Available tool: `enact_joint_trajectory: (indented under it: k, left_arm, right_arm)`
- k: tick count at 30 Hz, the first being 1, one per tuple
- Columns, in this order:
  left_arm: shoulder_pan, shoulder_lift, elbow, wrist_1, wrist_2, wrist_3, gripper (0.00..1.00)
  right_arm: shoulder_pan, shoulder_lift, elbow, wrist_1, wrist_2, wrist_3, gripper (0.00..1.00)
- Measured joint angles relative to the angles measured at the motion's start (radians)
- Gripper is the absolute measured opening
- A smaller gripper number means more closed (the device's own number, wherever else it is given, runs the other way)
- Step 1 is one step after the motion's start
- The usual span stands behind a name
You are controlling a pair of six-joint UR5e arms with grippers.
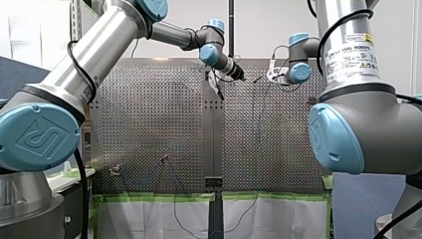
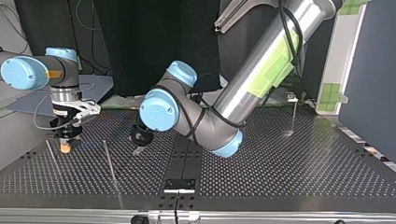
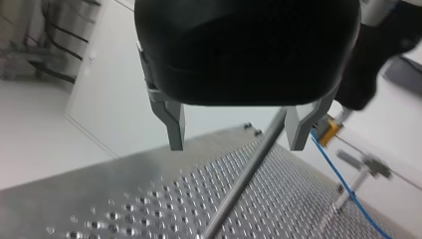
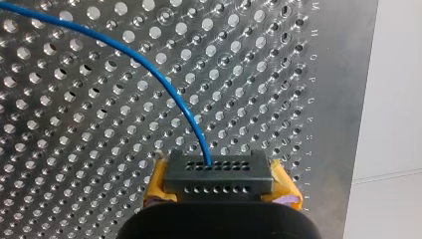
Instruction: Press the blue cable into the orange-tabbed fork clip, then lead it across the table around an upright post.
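The perforated metal tabletop (image 4: pixel 74 124) was brushed, with a soft sheen. The thin blue cable (image 4: pixel 169 92) had a smooth, glossy plastic sheath. The slim upright metal post (image 3: pixel 242 179) gleamed, polished. My left gripper (image 3: pixel 238 144) carried dull grey metal jaws under a glossy black plastic housing; the pads (image 4: pixel 286 193) of my right gripper (image 4: pixel 219 174) were matt yellow.

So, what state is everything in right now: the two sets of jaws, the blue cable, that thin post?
Left gripper: jaws open, holding nothing.
Right gripper: jaws wide apart, gripping the dark grey block the cable comes out of.
Cable: curving loose away from the right gripper.
Post: standing, not gripped.
Clip: too blurred to tell whether the cable sits in it.
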Motion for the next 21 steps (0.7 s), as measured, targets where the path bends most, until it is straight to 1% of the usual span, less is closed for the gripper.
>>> enact_joint_trajectory:
  k: [8, 16, 21]
  left_arm:
    - [-0.003, 0.000, -0.001, 0.074, 0.078, -0.077, 1.00]
    - [-0.007, -0.001, -0.018, 0.079, 0.156, -0.156, 1.00]
    - [-0.008, -0.001, -0.062, 0.101, 0.210, -0.210, 1.00]
  right_arm:
    - [0.001, 0.000, 0.000, -0.001, 0.001, 0.000, 0.00]
    - [0.001, 0.000, 0.000, -0.002, 0.001, 0.001, 0.00]
    - [0.001, 0.000, 0.000, -0.003, 0.001, 0.000, 0.00]
